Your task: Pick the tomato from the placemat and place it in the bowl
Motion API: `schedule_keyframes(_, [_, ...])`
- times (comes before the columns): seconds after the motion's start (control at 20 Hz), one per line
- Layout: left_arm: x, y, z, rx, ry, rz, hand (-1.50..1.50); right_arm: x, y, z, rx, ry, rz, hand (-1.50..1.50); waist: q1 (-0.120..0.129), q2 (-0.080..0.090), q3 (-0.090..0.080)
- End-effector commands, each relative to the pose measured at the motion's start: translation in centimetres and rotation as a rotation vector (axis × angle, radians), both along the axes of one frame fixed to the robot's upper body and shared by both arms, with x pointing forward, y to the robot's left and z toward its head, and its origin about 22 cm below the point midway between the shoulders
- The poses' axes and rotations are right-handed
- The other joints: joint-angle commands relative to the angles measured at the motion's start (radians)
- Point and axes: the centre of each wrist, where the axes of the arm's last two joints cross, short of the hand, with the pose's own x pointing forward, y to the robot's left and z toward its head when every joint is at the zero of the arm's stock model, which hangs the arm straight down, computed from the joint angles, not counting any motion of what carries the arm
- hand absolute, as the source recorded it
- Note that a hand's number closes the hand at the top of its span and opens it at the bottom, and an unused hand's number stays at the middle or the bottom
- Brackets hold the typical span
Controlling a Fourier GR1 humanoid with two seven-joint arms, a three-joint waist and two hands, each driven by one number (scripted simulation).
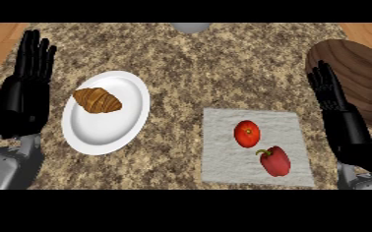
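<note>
Just to the inside of the right hand [340, 110], on the grey placemat [222, 150], sits the tomato [247, 133], and that's the gap that matters here. The right hand is open, fingers straight and pointing up, holding nothing. The tomato lies toward the counter's [189, 73] middle from it, about level with the wrist. It looks nearly round, with no real long axis, so I'd say the approach angle is free.

A red pepper [275, 161] lies just beside the tomato, on the side nearer the robot and close to the right forearm. Fingers could brush it on the way in.

The left hand [25, 96] is open too, resting at the far left edge. From there a white plate [127, 86] with a croissant [97, 100] lies between it and the tomato, so the right hand is clearly the nearer one.

Past the right fingertips is a brown wooden bowl [347, 54], partly hidden by the hand. It should be a short carry from the tomato, away from the robot and outward.
</note>
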Motion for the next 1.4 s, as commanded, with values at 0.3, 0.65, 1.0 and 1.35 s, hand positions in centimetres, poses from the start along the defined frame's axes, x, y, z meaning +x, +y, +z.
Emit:
schedule_keyframes(0.3, [-1.6,-4.4,-5.1,0.06,0.268,-0.355,0.0,0.2,-5.1,2.8,-0.579,-0.001,-0.062,1.5,-0.03,0.012,-0.001])
schedule_keyframes(0.65, [-3.4,-7.1,-6.1,0.059,0.321,-0.492,0.0,1.2,2.9,-4.4,-0.27,0.122,0.038,-1.5,0.033,0.005,0.024])
schedule_keyframes(1.0, [-1.5,-7.6,-6.1,0.071,0.321,-0.49,0.0,4.2,2.2,3.2,-0.751,0.233,0.113,-1.5,0.033,0.004,0.02])
schedule_keyframes(1.35, [-2.0,-8.9,-6.5,0.09,0.319,-0.509,0.0,4.9,3.7,5.5,-1.134,0.62,0.317,-1.5,0.047,0.005,0.018])
